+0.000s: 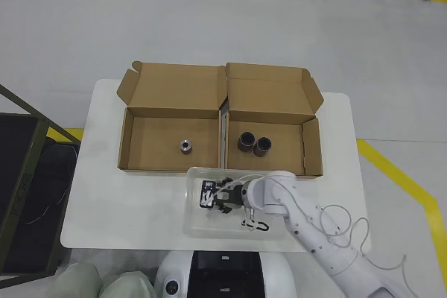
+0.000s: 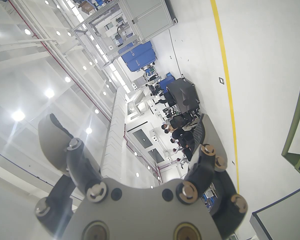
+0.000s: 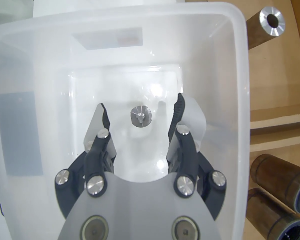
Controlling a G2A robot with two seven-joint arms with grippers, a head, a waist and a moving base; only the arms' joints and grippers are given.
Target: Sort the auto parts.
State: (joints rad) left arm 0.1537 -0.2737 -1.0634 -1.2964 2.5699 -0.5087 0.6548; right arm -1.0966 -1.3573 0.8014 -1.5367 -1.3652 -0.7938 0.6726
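A clear plastic bin (image 1: 203,226) stands at the table's front edge. My right gripper (image 1: 213,195) is high over it, open, its fingers well above a small round metal part (image 3: 141,117) on the bin (image 3: 115,11) floor. The left cardboard box (image 1: 138,153) holds one bushing with a silver end (image 1: 185,146). In the right cardboard box (image 1: 310,153) lie two dark cylinders (image 1: 246,141) (image 1: 263,145). My left gripper (image 2: 126,126) is open, holds nothing and points about level toward the room.
Both boxes sit side by side just behind the bin, flaps raised at the back. The right wrist view also catches the silver-ended bushing (image 3: 265,27) and the two dark cylinders (image 3: 280,178) beyond the bin wall. Bare white table (image 1: 104,201) lies left of the bin.
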